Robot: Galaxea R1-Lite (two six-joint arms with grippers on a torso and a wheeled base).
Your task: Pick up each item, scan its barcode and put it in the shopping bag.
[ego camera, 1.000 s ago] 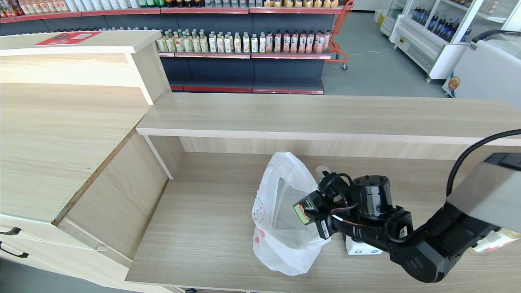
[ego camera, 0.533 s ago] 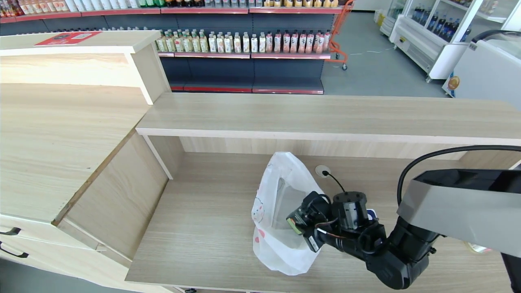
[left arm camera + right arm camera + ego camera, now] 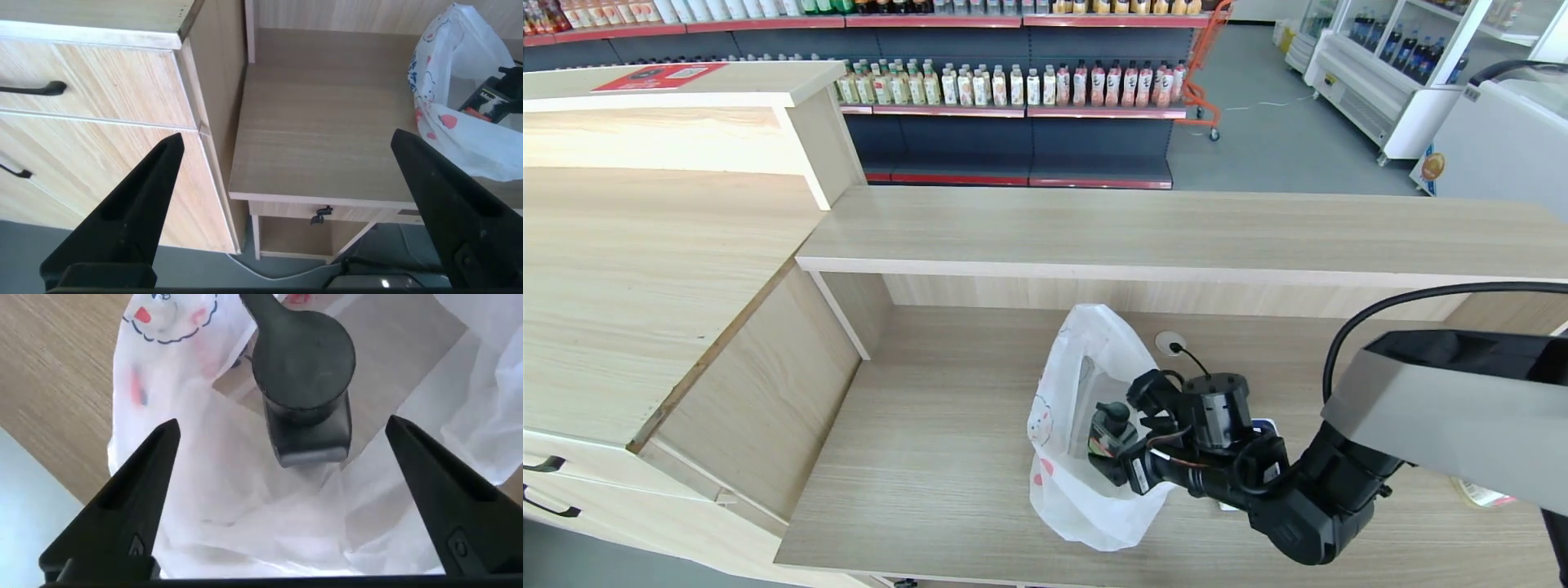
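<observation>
Compared with the earlier frames, the right gripper (image 3: 282, 425) is brought lower and further into the mouth of the bag (image 3: 1058, 392), which stands on the counter (image 3: 931, 457). Its fingers are spread wide, and the dark item (image 3: 304, 384) is seen between and beyond them, inside the bag and untouched by either finger. The step in hand is judged to be the drop into the bag, with the release apparently made. The left gripper (image 3: 286, 143) is held with fingers wide and nothing between them, off the counter's near left corner. A packet (image 3: 1480, 492) lies at the counter's right end. The next move is judged to call for a straight withdrawal without snagging the thin bag wall, after which the packet is to be taken up and scanned
</observation>
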